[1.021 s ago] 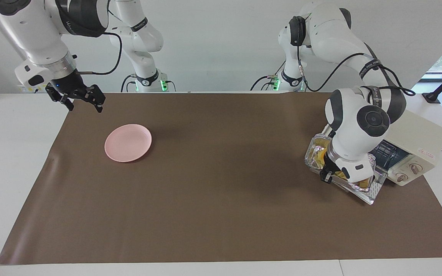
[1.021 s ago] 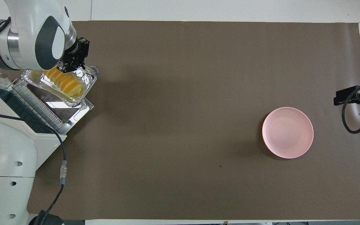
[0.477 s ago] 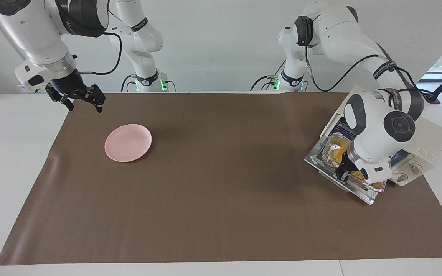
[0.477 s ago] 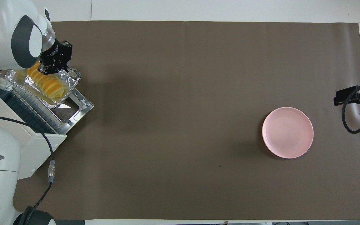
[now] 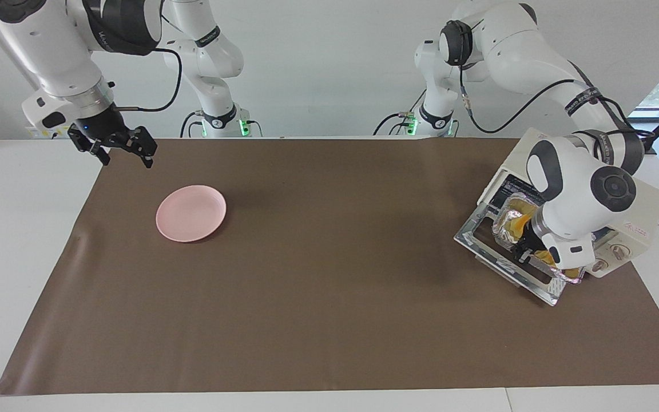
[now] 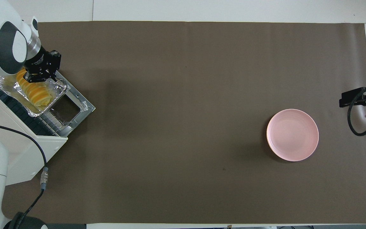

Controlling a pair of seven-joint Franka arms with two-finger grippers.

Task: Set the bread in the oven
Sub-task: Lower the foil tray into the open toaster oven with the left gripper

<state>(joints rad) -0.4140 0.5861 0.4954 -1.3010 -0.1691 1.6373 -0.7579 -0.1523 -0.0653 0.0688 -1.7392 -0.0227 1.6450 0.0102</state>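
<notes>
The bread [image 6: 35, 93], a row of yellow-orange slices, lies in a crinkled foil tray [image 6: 54, 90]. My left gripper [image 6: 38, 75] is shut on the tray's rim and holds it over the wire rack at the mouth of the cream-white oven [image 6: 27, 149]. The oven's door [image 6: 83, 106] is dropped open. In the facing view the left gripper [image 5: 526, 252] holds the tray [image 5: 503, 228] half inside the oven [image 5: 644, 213], with the bread [image 5: 517, 222] partly hidden by the wrist. My right gripper [image 5: 121, 151] waits open in the air near the mat's corner.
A round pink plate [image 5: 191, 213] lies on the brown mat toward the right arm's end, also in the overhead view [image 6: 292, 135]. The right gripper's tip [image 6: 357, 98] shows at the overhead view's edge. The open door [image 5: 481, 245] juts out over the mat.
My left gripper has carried the foil tray with the bread from over the open door toward the oven's mouth. The right arm has not moved.
</notes>
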